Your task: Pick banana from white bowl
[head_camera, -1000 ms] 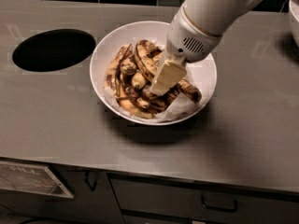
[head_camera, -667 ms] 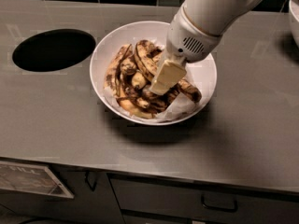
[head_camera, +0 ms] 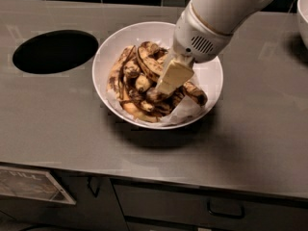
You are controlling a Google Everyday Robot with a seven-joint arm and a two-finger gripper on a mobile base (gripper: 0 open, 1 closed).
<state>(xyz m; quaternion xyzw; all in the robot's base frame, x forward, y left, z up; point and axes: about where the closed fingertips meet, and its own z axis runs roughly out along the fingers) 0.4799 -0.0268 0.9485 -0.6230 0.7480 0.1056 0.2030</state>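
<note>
The white bowl [head_camera: 207, 88] stands in the middle of the grey counter, lined with crumpled white paper and holding a pile of overripe bananas. The banana [head_camera: 117, 76], long, slim and curved with dark streaks, lies along the left side of the pile. My gripper [head_camera: 162, 89] reaches down from the upper right into the bowl. Its cream-coloured tip rests on the middle of the pile, to the right of the long banana. The arm's white wrist hides the far right part of the bowl and some of the fruit.
A round black hole [head_camera: 55, 51] opens in the counter left of the bowl. Another white vessel [head_camera: 303, 13] shows at the right edge. A dark tiled wall runs along the back. Drawers with a handle [head_camera: 226, 211] sit below the counter's front edge.
</note>
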